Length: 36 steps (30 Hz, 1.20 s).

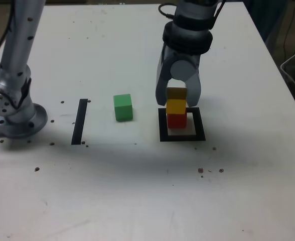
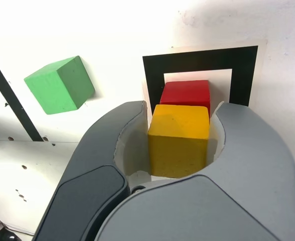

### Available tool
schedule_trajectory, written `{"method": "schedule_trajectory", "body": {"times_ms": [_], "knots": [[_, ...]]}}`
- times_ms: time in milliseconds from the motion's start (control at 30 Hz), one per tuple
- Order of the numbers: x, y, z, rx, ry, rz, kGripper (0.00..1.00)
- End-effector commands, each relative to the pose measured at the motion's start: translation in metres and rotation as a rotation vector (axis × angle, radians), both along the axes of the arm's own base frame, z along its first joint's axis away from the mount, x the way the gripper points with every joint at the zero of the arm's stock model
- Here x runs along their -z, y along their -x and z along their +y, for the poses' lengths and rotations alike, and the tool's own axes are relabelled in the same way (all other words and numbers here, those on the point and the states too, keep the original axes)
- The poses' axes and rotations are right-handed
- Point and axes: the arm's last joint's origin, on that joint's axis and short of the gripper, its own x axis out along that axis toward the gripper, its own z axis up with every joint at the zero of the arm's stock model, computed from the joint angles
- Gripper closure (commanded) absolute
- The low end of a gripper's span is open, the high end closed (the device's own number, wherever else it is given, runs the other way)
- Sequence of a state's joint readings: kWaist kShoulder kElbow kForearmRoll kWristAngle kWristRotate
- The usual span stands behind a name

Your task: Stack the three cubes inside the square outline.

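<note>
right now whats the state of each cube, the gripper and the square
red cube: inside the square, bottom of the stack
yellow cube: on the red cube, held
green cube: loose on the table, outside the square
gripper: shut on the yellow cube
square: holds the stack

white table: green cube, red cube, tape strip, square outline.
</note>
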State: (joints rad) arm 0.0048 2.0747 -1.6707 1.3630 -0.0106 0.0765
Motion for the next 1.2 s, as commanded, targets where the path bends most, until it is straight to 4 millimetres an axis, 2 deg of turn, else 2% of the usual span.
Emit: {"method": "schedule_trajectory", "body": {"times_ms": [0,100,167,233,467,633,833,933,1167], "knots": [[0.002,-0.001,0.002,0.009,0.001,0.006,0.35],[0.002,0.000,0.003,0.016,0.004,0.009,0.13],[0.001,0.001,0.003,0.016,0.005,0.011,0.04],[0.001,0.002,0.004,0.016,0.006,0.013,0.01],[-0.004,0.005,0.004,0.014,0.004,0.006,0.00],[-0.015,0.014,0.006,0.008,0.005,-0.018,0.00],[-0.046,0.050,0.017,-0.019,0.003,-0.068,0.00],[-0.056,0.069,0.021,-0.034,0.002,-0.067,0.00],[-0.050,0.105,0.031,-0.064,-0.017,-0.023,0.00]]}}
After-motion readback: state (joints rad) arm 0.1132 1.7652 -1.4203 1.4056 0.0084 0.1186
